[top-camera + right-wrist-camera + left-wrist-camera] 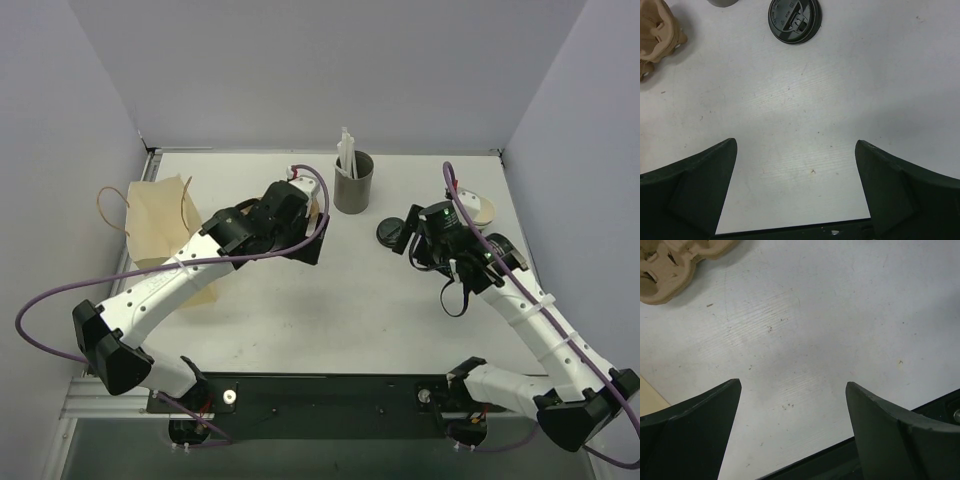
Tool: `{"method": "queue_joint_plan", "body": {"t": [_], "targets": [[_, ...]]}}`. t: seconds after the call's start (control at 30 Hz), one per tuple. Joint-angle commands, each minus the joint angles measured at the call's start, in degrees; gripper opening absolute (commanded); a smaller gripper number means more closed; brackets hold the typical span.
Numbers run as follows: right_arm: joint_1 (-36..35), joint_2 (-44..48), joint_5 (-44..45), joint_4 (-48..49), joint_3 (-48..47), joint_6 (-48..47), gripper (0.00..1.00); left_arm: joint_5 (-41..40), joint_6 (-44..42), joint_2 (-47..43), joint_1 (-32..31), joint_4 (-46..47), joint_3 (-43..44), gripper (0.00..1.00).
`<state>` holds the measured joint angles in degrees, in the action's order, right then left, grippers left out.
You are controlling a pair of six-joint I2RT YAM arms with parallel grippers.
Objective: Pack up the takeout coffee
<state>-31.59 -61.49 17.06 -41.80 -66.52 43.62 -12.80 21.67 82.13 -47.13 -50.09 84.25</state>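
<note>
The takeout coffee cup (pixel 479 208) shows only its pale tan rim at the back right, partly hidden behind my right arm. Its round black lid (pixel 389 235) lies apart from it on the table, and also shows at the top of the right wrist view (pixel 794 20). My right gripper (pixel 414 240) (pixel 795 145) is open and empty, just right of the lid and above bare table. My left gripper (pixel 303 238) (pixel 792 385) is open and empty over the table's middle.
A brown paper bag with handles (pixel 160 225) lies at the left. A tan cardboard cup carrier (pixel 665 265) (pixel 657 30) sits by the left gripper. A grey cylindrical cup with white straws (pixel 353 181) stands at the back centre. Walls enclose the table.
</note>
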Motion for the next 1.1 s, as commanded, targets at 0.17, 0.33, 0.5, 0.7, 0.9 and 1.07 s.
{"method": "queue_joint_plan", "body": {"t": [0.17, 0.33, 0.5, 0.7, 0.9, 1.07], "targets": [[14.1, -10.0, -3.6, -3.6, -11.8, -3.4, 0.87, 6.6, -2.1, -1.4, 1.0, -3.2, 7.5, 0.97], [25.9, -18.8, -7.2, -5.3, -19.8, -3.9, 0.75, 5.9, -2.0, -1.5, 1.4, -5.5, 8.3, 0.97], [33.2, -28.7, -7.6, -7.1, -28.7, -4.2, 0.63, 7.1, -1.5, -1.4, 2.4, -6.6, 8.7, 0.97], [39.1, -37.3, -7.6, -9.4, -33.4, -4.6, 0.55, 8.0, -1.2, -1.1, 3.4, -6.1, 9.1, 0.97], [43.5, -42.6, -9.6, -9.9, -34.8, -5.6, 0.45, 9.3, -1.5, 0.1, 3.7, -5.9, 10.0, 0.97], [45.3, -46.2, -11.0, -10.0, -36.6, -6.3, 0.36, 10.7, -0.8, 0.8, 3.8, -5.2, 9.7, 0.97]]}}
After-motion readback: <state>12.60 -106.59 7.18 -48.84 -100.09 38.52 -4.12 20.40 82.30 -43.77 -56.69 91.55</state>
